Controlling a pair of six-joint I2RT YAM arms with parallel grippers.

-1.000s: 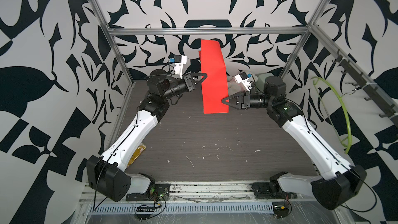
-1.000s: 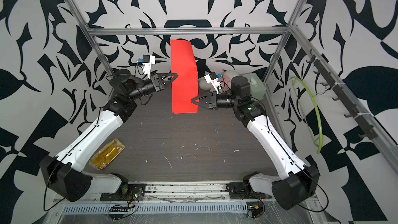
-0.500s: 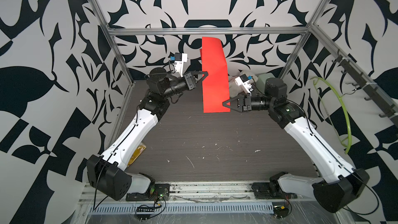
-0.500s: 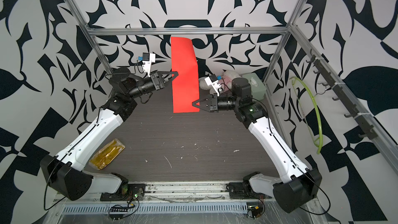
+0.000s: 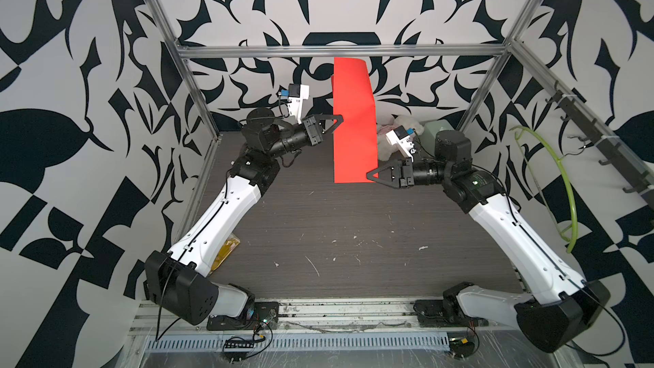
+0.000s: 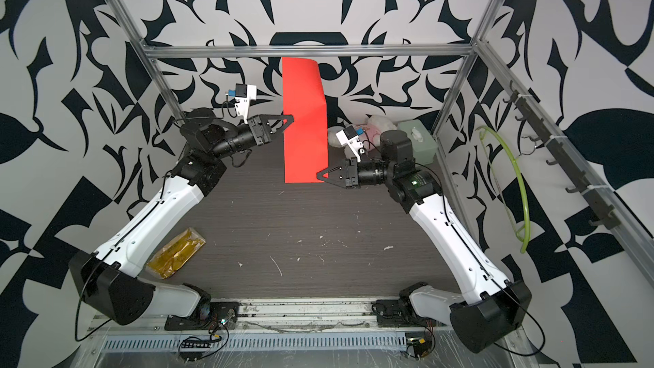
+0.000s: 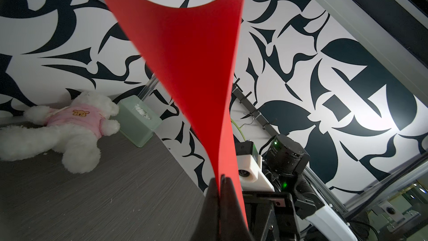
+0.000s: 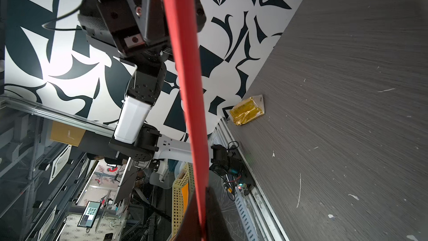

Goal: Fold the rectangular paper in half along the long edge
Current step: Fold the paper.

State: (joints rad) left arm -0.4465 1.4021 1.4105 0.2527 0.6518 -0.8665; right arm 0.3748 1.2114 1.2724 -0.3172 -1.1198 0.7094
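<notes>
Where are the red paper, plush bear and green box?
red paper (image 5: 354, 129): a top view, sheet's middle.
white plush bear (image 7: 76, 121): left wrist view, pink shirt.
pale green box (image 7: 137, 133): left wrist view, side wall.

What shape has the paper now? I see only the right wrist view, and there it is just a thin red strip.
Observer: The paper stands upright between the arms, and its top end curls over.
Operator: Which part of it do I grip?
Observer: The right gripper is shut on its lower right corner.
Operator: Is anything behind the sheet that I cannot see?
Observer: Yes, a bear lies beside a green box at the far right corner of the table.
</notes>
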